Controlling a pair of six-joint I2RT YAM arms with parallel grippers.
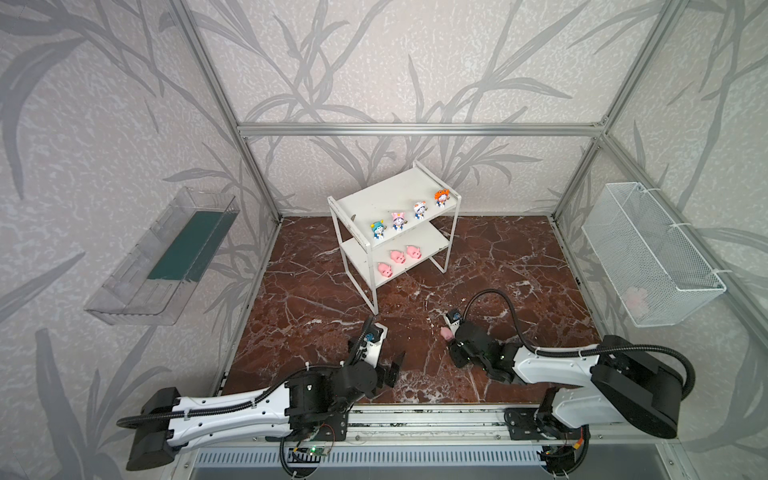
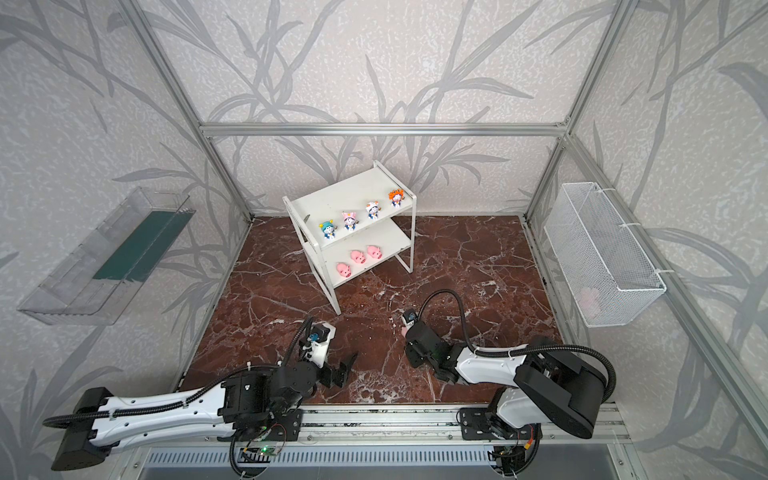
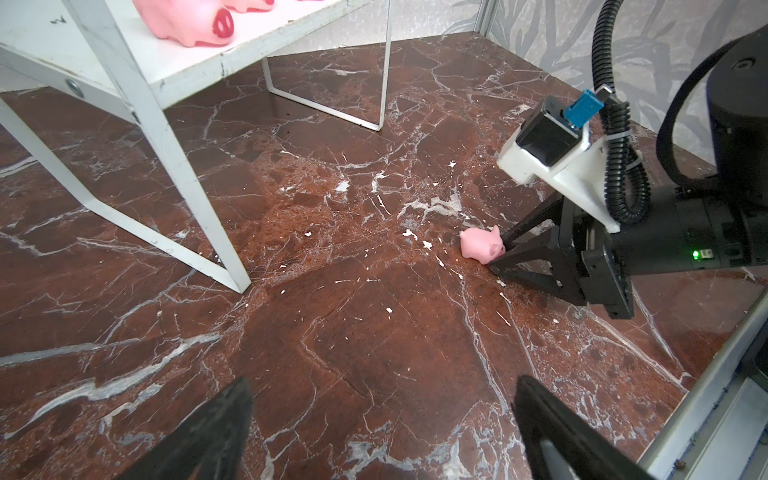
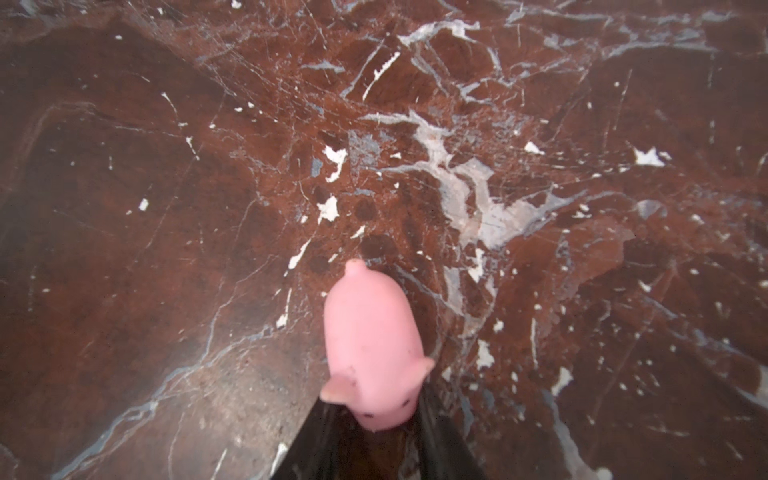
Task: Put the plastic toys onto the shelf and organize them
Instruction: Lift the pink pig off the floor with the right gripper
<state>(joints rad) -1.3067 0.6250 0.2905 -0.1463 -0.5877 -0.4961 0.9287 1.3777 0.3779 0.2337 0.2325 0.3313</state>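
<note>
The white two-tier shelf (image 1: 395,195) (image 2: 353,195) stands at the back of the marble floor. Several blue-and-white figurines (image 1: 398,221) (image 2: 348,220) stand in a row on its top board. Three pink pigs (image 1: 397,256) (image 2: 357,256) lie on the lower board (image 3: 124,75). Another small pink pig (image 1: 446,333) (image 2: 403,331) (image 3: 482,245) (image 4: 370,345) lies on the floor in front of the shelf. My right gripper (image 1: 451,337) (image 3: 498,254) (image 4: 374,419) is low over the floor, its black fingers pressed against both sides of the pig's head. My left gripper (image 1: 395,365) (image 2: 347,365) (image 3: 384,384) hangs open and empty near the front edge.
A clear tray with a dark green panel (image 1: 166,257) hangs on the left wall. On the right wall is a white mesh basket (image 1: 648,249) with a pale pink lump (image 1: 636,299) inside. A shelf leg (image 3: 199,216) stands close in front of my left gripper.
</note>
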